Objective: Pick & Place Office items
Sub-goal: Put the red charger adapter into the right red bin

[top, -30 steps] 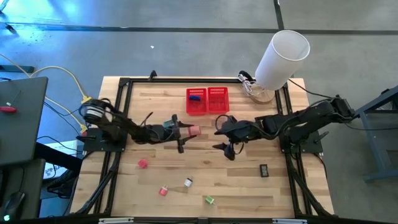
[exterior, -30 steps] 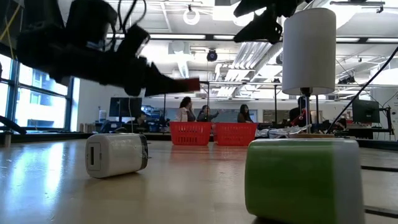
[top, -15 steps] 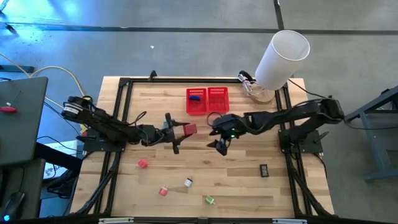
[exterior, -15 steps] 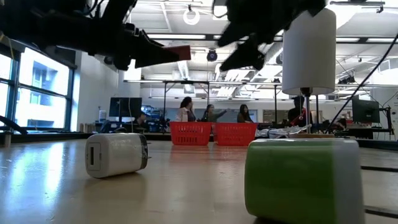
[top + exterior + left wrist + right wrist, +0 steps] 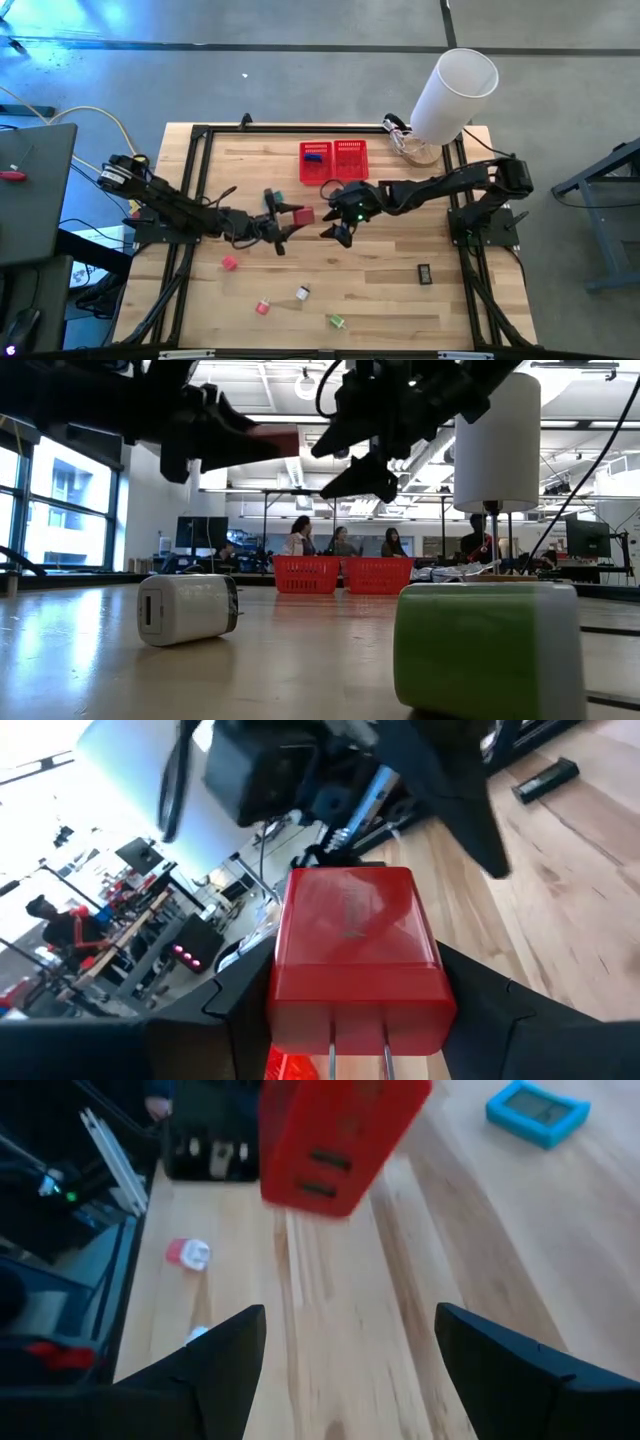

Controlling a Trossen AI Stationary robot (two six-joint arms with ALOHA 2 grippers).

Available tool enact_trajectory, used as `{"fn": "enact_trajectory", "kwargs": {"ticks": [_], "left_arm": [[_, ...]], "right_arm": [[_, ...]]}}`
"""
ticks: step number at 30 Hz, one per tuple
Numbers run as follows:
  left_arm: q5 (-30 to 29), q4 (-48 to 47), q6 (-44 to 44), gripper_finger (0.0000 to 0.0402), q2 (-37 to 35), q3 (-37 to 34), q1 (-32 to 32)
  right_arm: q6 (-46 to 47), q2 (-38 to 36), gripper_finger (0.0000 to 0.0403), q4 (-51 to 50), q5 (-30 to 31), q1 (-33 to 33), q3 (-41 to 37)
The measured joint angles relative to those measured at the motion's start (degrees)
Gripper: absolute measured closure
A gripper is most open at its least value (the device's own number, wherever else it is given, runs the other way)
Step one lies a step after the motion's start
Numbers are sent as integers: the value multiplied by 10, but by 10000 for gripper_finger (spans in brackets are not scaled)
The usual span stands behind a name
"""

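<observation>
Left gripper (image 5: 288, 214) is raised over the middle of the table (image 5: 250, 165), fingers pinching the red block (image 5: 304, 213), a red plug adapter. In the left wrist view the adapter (image 5: 357, 958) sits between the two dark fingers with its metal prongs toward the wrist.

Right gripper (image 5: 340, 222) hangs just to the right of the red block, facing it, fingers spread and holding nothing. In the right wrist view the red block (image 5: 338, 1135) shows beyond the open fingers, apart from them, with two slots on its face.

Other items on the table:
- teal item (image 5: 270, 197): just far-left of the left gripper.
- pink item (image 5: 229, 263): near-left part of the table.
- red-white item (image 5: 263, 307), whitish item (image 5: 302, 293), green item (image 5: 336, 321): a loose row toward the near edge.
- black rectangle (image 5: 424, 272): near-right, well apart from the others.

Two red mesh baskets (image 5: 333, 161) stand side by side at the far edge; the left one holds a blue thing (image 5: 315, 156). A white cylinder (image 5: 453, 93) stands at the far right corner.

Low view: people sit in the room behind the table.
</observation>
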Motion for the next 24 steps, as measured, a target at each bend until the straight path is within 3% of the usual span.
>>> {"fn": "enact_trajectory", "kwargs": {"ticks": [7, 24], "left_arm": [[-14, -2, 8, 201, 0, 0, -19], [-18, -8, -11, 201, 0, 0, -19]], "right_arm": [[0, 0, 124, 67, 4, -13, 0], [-1, 0, 124, 103, 26, -14, -1]]}}
